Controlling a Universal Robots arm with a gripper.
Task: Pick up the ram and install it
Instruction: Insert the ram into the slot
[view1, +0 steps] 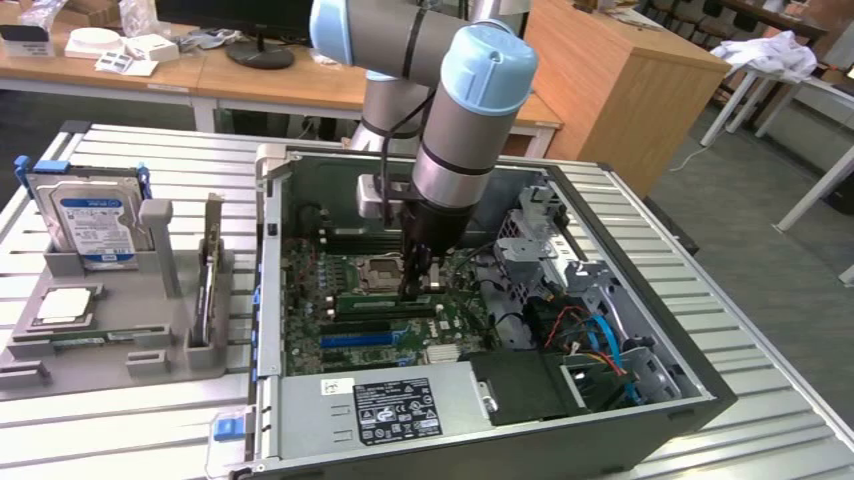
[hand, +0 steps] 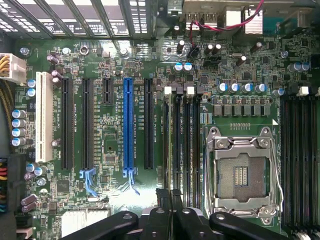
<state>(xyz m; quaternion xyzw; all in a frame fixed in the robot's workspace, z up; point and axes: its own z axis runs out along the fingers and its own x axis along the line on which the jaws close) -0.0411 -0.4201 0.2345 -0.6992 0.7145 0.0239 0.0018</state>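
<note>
With the tool (hand: 169, 194) shut low over the mobo's memory slots (hand: 183, 145), ram prob. pinched edge-on btwn its fingers though that can't be made out, any misalignment w/ a slot could jam or crack the stick.

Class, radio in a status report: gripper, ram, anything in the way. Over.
Gripper shut, low inside the case over the memory slots beside the processor socket. Ram: cannot tell if held. Nothing lying across the slots.
</note>
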